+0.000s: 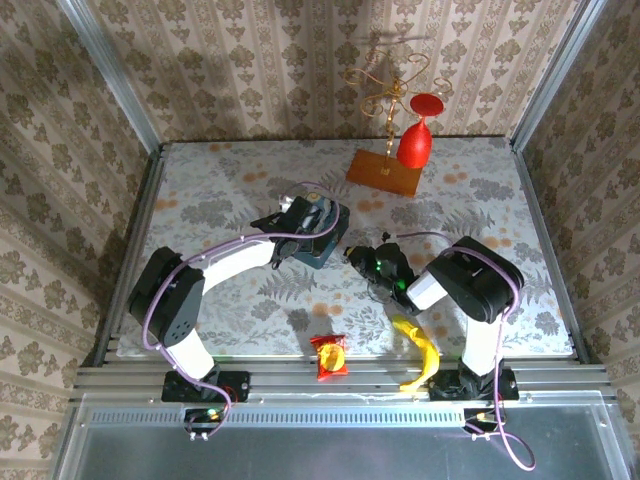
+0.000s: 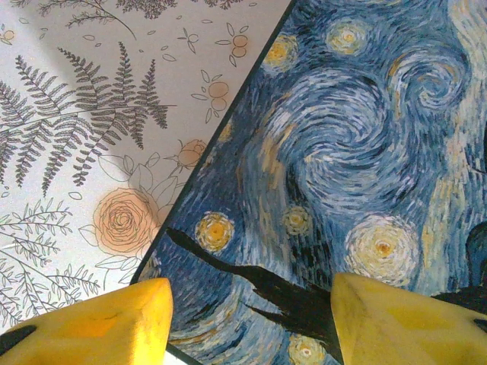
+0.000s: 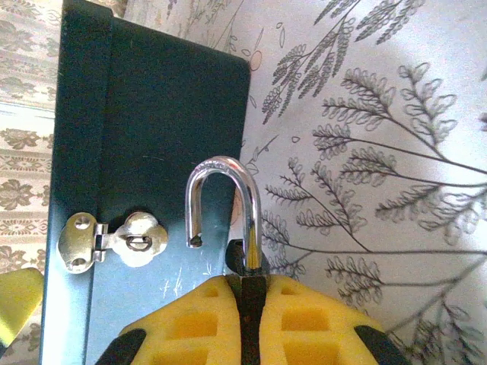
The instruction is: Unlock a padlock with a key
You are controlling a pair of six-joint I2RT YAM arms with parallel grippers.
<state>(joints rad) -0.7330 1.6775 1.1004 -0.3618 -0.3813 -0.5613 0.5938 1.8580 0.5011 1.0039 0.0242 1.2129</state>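
Note:
My right gripper (image 3: 253, 283) is shut on the padlock (image 3: 247, 205). Its dark body is pinched between the yellow fingers and its silvery shackle sticks out in front. The shackle stands open, its short end hanging free. It hangs just in front of the dark side of the blue swirl-painted tin (image 3: 144, 137), near the tin's metal hasp (image 3: 125, 239) but apart from it. My left gripper (image 2: 251, 319) is open, its yellow fingers (image 2: 114, 327) spread over the tin's painted lid (image 2: 342, 152). From above, the left gripper (image 1: 300, 215) is on the tin (image 1: 325, 240) and the right gripper (image 1: 365, 258) is beside it.
A banana (image 1: 420, 345) and a red snack packet (image 1: 329, 355) lie near the front edge. A wooden base (image 1: 385, 172) with a gold wire stand and a red glass (image 1: 418, 135) stands at the back. Patterned walls close in the table.

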